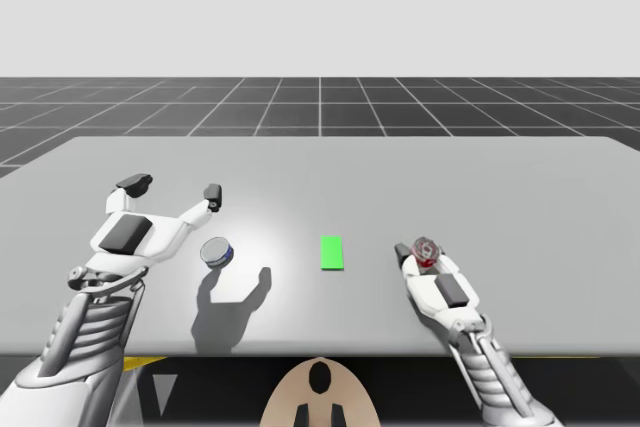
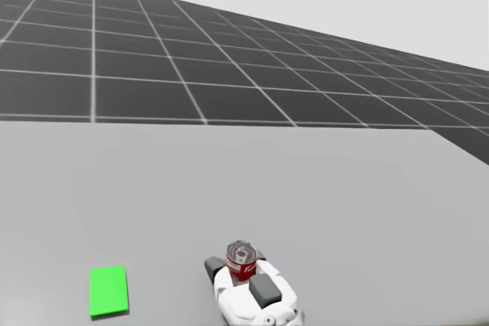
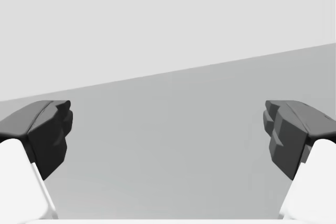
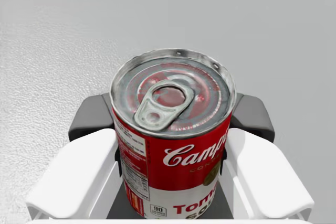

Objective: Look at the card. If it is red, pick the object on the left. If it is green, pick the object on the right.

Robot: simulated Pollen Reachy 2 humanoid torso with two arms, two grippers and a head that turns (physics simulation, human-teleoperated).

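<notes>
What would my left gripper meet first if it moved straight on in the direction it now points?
No object. Ahead of the open left gripper lies only bare table. The line seems to slant slightly downward, so it might reach the table far ahead, though depth is unclear.

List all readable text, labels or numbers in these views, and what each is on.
Red and white can: label script and lettering are cut off partway, so no whole word is readable; the side panel print is too small to read.
Green card: blank, no text.
Blue can: too small to tell whether it has any print.
</notes>
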